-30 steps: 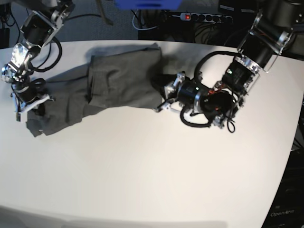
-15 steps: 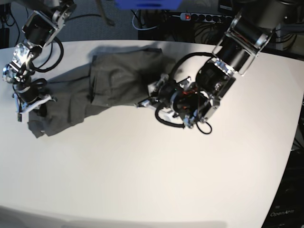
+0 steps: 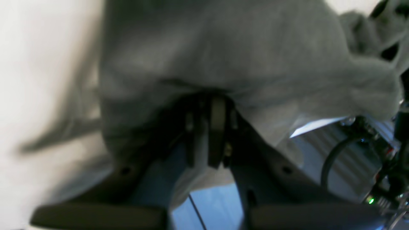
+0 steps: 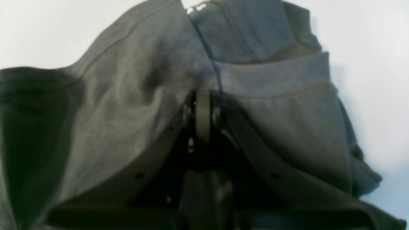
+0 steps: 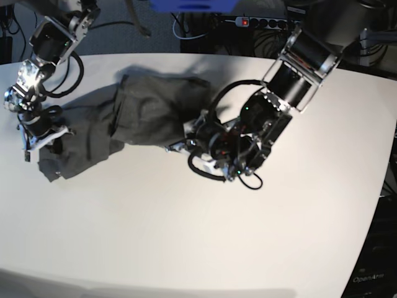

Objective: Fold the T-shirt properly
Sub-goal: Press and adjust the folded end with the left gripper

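A white desk (image 5: 186,236) is filling the near part of the overhead view, bare in front. Just beyond, toward the middle, the left arm's fingers (image 5: 177,144) are pinching one end of the dark grey T-shirt (image 5: 142,115), closed tight on a fold of cloth and apparently carrying that edge across the rest, which looks like the folding move in hand. The shirt is lying bunched and partly doubled over across the far left of the desk. At its other end, by the desk's left edge, the right arm's fingers (image 5: 38,138) are clamping the fabric, pressed fully together, seemingly to anchor it. The left wrist view is blurring badly; cloth is draping over the fingertips (image 3: 217,127), hiding exactly which hem each is holding.
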Controlling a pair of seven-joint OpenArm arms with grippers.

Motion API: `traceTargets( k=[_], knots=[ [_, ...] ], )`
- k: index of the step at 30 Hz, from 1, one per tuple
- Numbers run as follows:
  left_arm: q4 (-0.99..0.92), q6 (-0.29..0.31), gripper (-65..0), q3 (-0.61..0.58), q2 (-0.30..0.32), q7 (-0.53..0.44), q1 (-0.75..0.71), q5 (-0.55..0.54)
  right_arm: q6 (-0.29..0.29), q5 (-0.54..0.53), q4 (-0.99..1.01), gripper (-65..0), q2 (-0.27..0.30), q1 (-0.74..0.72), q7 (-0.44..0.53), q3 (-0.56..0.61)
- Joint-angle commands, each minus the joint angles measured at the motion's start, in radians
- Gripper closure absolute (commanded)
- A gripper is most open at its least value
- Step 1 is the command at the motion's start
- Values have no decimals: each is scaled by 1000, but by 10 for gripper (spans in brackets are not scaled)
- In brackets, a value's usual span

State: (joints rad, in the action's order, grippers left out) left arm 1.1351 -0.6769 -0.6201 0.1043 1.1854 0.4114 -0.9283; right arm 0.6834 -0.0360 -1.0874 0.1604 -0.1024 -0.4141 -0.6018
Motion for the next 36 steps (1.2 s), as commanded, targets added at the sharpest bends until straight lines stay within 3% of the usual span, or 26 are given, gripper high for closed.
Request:
traceTargets(
  k=[1, 4, 6, 9, 28, 36],
  knots=[
    [-42, -21, -61, 1, 18, -126, 30, 128, 15, 89, 22, -6, -12, 16, -145, 9],
    [-116, -16, -61, -1, 13, -152, 62, 131, 15, 89, 22, -6, -12, 16, -145, 0],
    [-151, 59, -61, -1, 13, -170, 74, 133, 15, 91, 22, -6, -12, 16, -145, -30],
    [-198, 107, -61, -1, 13, -206, 74, 134, 15, 91, 22, -6, -2, 16, -145, -50],
    [-214, 113, -61, 7, 65, -227, 68, 127, 15, 91, 26, -6, 75, 3, -145, -97],
    [-211, 113, -61, 9, 73, -221, 54, 125, 15, 89, 134, -6, 106, -23, -142, -97]
  ],
)
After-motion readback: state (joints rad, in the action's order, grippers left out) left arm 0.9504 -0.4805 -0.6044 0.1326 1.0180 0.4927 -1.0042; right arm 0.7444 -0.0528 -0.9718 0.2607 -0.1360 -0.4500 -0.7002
